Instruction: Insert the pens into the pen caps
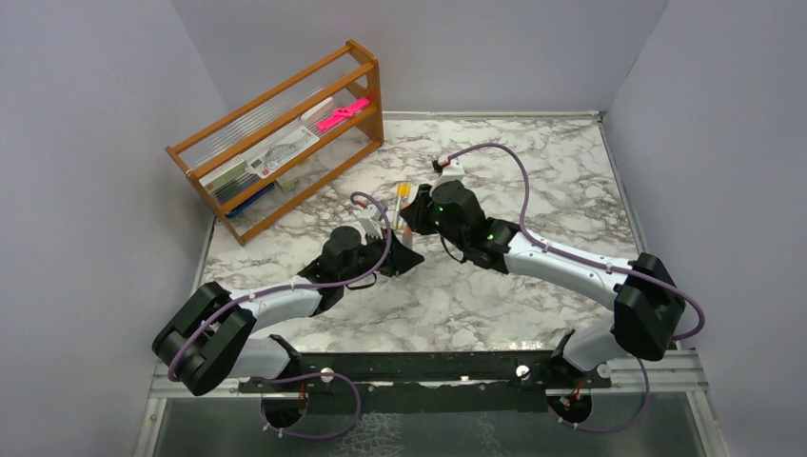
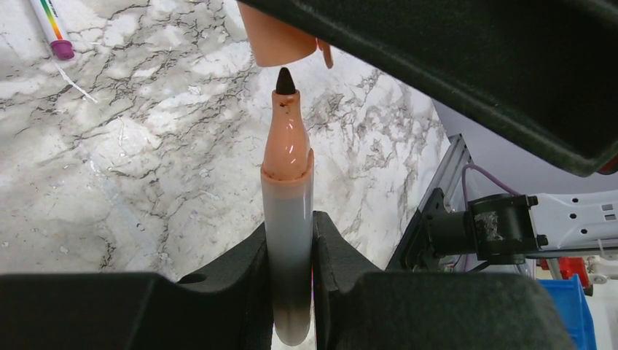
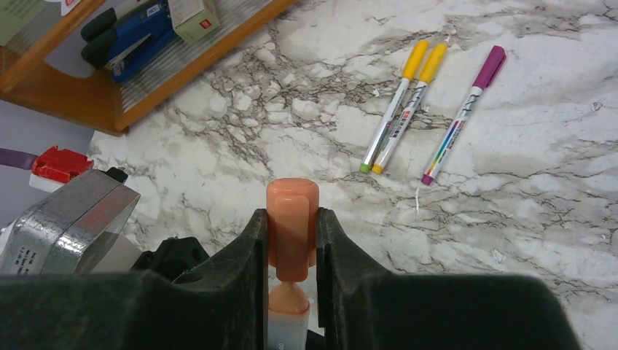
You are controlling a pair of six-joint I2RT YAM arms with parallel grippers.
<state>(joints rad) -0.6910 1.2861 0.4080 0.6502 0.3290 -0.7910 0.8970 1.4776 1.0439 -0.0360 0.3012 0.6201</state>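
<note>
My left gripper (image 2: pixel 289 233) is shut on a pen (image 2: pixel 288 182) with a pale grey barrel, an orange-pink neck and a black tip. My right gripper (image 3: pixel 291 219) is shut on an orange-pink pen cap (image 3: pixel 291 197). The cap (image 2: pixel 280 40) is held in line with the pen, its open mouth just beyond the black tip, with a small gap showing. The pen's neck (image 3: pixel 289 313) shows right under the cap in the right wrist view. Both grippers meet above mid-table, left (image 1: pixel 407 255) and right (image 1: pixel 411 221).
Two yellow-capped pens (image 3: pixel 399 117) and a purple-capped pen (image 3: pixel 460 120) lie on the marble table (image 3: pixel 510 240) beyond the grippers; they also show from above (image 1: pixel 403 195). A wooden shelf rack (image 1: pixel 285 143) with a blue stapler (image 3: pixel 142 33) stands at the back left.
</note>
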